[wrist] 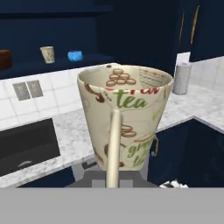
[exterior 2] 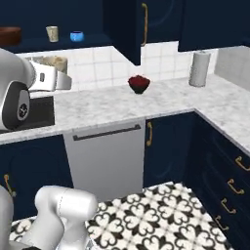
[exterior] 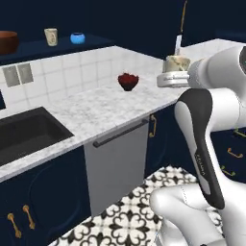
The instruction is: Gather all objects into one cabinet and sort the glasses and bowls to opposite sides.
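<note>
now | jaws pinching handled beige mug (wrist: 124, 118) upright, above counter (exterior: 96, 110) | second cup (exterior: 51, 36) on cabinet shelf (exterior: 43, 48)

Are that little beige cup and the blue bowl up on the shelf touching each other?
Apart. In the left base view, dark shelf shows between the beige cup and the blue bowl; the hand view shows the same gap.

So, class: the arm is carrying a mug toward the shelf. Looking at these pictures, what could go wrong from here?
1. The gripper appears to hold the mug by its handle, so it may swing or slip in transit.
2. The shelf already holds the wooden bowl, a beige cup and the blue bowl; placing the mug could knock one.
3. The open cabinet door hangs close to the likely path.
</note>
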